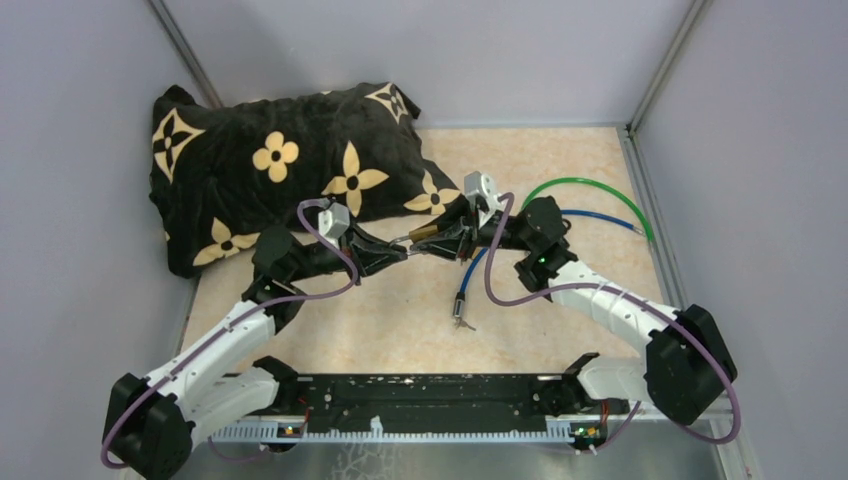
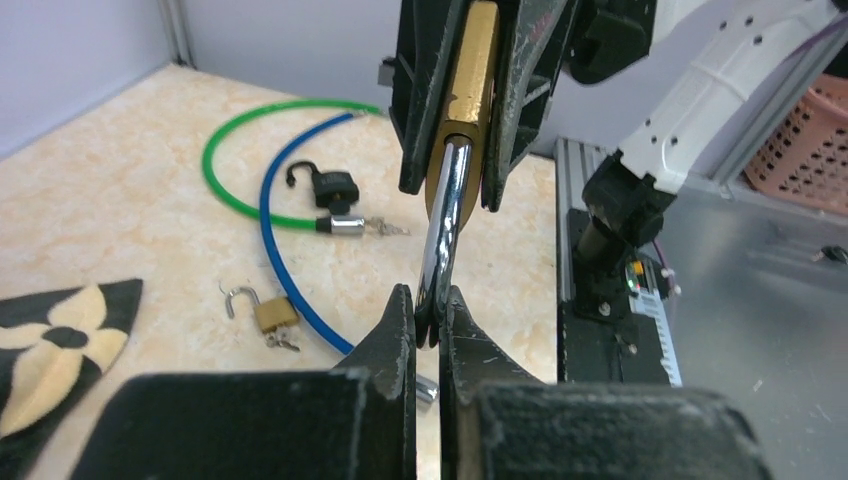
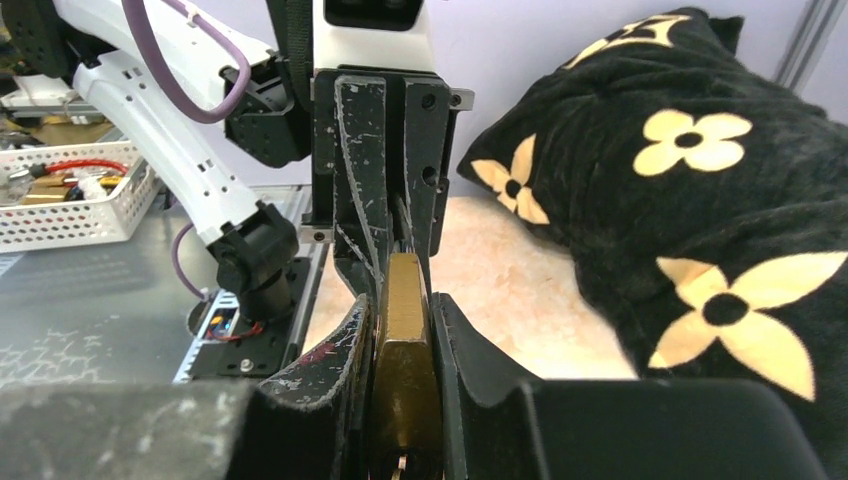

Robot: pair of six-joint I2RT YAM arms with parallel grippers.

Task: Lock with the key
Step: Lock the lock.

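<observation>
A brass padlock [image 1: 425, 232] is held in the air between both grippers over the table's middle. My right gripper [image 1: 447, 240] is shut on its brass body [image 3: 403, 330], jaws tight on both flat sides. My left gripper [image 1: 400, 252] is shut on the chrome shackle [image 2: 440, 240], pinching its end between the fingertips. The brass body also shows in the left wrist view [image 2: 470, 70]. A sliver of metal shows in the keyhole [image 3: 400, 466] at the bottom edge of the right wrist view; I cannot tell whether it is a key.
A black pillow with cream flowers [image 1: 270, 170] lies at the back left. A green cable [image 2: 215, 140], a blue cable [image 2: 275, 250], a black padlock [image 2: 325, 185], a cable-lock head with keys [image 2: 350, 227] and a small brass padlock with keys [image 2: 270, 313] lie on the table.
</observation>
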